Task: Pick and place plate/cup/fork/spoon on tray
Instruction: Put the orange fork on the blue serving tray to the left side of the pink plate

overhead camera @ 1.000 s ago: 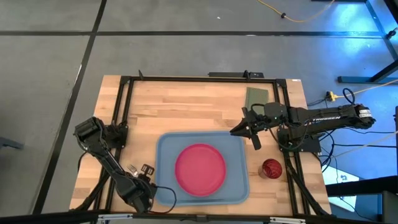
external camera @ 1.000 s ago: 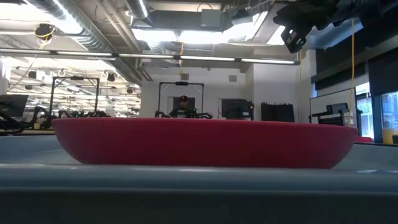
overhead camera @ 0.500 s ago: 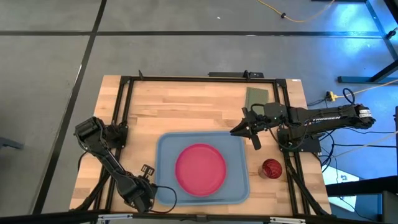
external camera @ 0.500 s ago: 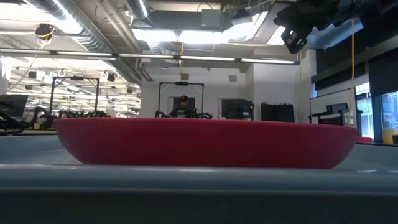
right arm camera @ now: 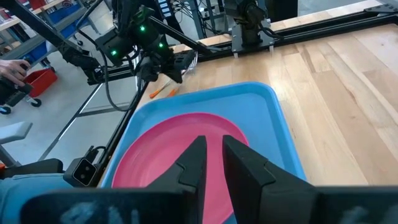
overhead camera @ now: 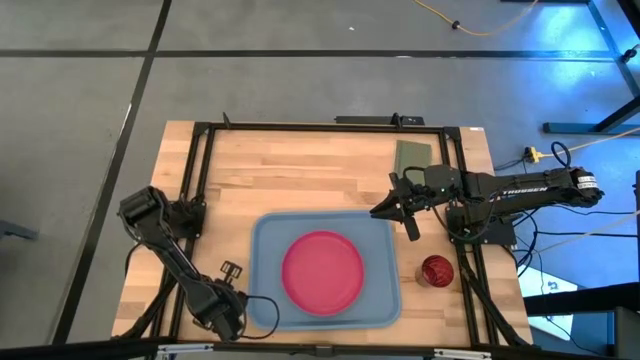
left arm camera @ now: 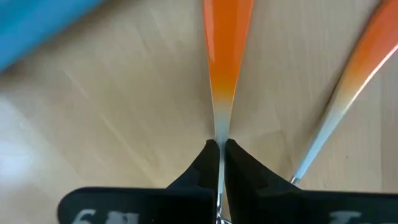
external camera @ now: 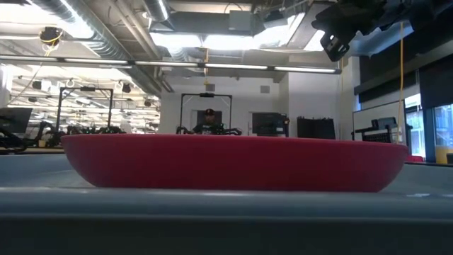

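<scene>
Tabletop (overhead camera: 300, 160) first, pale wood under a black frame, and the tray (overhead camera: 262, 240) sits on its near half as our landmark. Plate (overhead camera: 322, 271) already lies flat in the middle of that tray, so that item looks done. Cup (overhead camera: 436, 270) stands off the tray's right edge, on the wood, well apart from the plate and not yet placed.

Cutlery is the step in hand, I'd judge. Left end effector (overhead camera: 231, 270) is down just off the tray's left edge, and its wrist camera shows the fingers (left arm camera: 202, 168) pressed together on the thin silver neck of one orange-handled utensil (left arm camera: 227, 50); fork or spoon, I cannot tell, the head is hidden. A second orange-handled utensil (left arm camera: 348, 93) lies just beside it, angled away.

Next move calls for a clean lift without dragging that neighbour, then a carry rightward over the tray's raised rim.

Right end effector (overhead camera: 395, 206) hovers above the tray's far right corner, fingers (right arm camera: 196, 165) slightly apart, holding nothing. A green pad (overhead camera: 412, 155) rests beyond that corner, out of the way.
</scene>
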